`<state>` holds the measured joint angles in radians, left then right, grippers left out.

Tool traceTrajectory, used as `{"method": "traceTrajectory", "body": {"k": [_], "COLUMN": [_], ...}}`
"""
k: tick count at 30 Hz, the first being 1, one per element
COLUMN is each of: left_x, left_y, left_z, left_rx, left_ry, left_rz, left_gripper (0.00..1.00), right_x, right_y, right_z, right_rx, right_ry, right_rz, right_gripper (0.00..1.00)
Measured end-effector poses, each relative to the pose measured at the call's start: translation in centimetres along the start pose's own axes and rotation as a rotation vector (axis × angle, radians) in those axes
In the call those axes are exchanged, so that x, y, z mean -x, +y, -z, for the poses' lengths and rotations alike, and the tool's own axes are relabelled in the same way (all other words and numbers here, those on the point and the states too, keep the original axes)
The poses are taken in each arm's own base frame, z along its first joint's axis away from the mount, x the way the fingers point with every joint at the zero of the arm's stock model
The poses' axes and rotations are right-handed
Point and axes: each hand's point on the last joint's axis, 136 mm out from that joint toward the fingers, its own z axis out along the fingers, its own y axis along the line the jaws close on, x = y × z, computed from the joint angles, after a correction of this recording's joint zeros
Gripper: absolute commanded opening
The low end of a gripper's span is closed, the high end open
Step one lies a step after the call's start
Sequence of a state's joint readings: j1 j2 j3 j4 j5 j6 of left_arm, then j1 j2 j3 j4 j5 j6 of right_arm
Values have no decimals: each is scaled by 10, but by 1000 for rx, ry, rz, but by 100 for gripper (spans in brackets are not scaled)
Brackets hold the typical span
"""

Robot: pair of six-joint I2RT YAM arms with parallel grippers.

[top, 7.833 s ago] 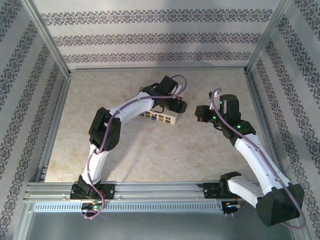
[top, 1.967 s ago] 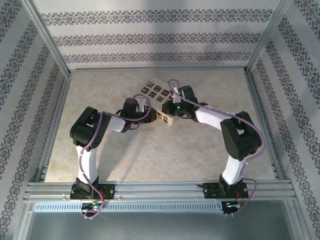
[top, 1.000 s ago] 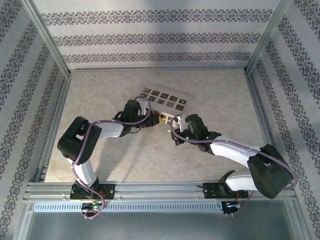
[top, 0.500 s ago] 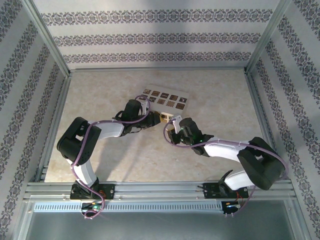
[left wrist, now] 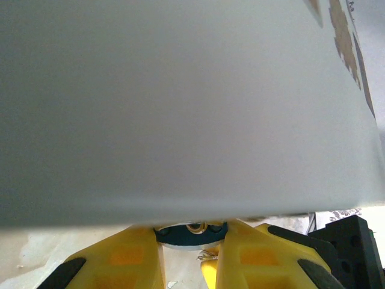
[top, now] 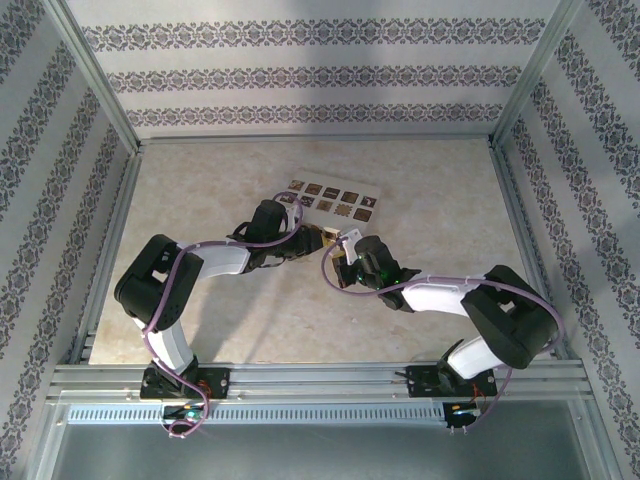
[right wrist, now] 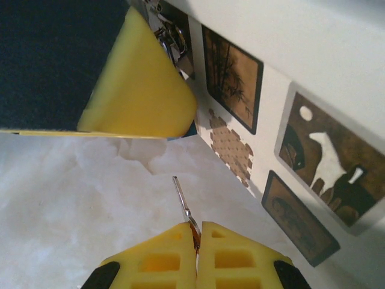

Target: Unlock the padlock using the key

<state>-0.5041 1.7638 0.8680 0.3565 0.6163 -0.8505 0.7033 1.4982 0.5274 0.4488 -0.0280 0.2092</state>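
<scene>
while one marbled desk (top: 200,300) carries it all, one white board of picture tiles (top: 330,200) lies near its middle. two hands meet at the board's near edge. the left hand (top: 303,240), fingers a little apart, is clamped on the one blue padlock (left wrist: 180,236), right under the board. the right hand (right wrist: 197,232) is pressed together on the one key (right wrist: 182,198), whose blade points toward the padlock without touching it.
</scene>
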Motion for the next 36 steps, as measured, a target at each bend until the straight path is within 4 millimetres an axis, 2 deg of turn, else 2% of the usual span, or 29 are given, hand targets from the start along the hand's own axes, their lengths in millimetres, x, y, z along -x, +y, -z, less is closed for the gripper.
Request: {"method": "traceTrajectory", "body": {"k": [36], "left_x": [1], "left_y": [-2], "left_z": [0], "left_rx": [-4], "left_ry": [-2], "left_rz": [12], "left_gripper": [20], "right_x": [11], "right_y": [-2], "right_z": [-9], "right_rx": [-8], "right_ry": [-64], "right_rz": [-26], "right_gripper": [0]}}
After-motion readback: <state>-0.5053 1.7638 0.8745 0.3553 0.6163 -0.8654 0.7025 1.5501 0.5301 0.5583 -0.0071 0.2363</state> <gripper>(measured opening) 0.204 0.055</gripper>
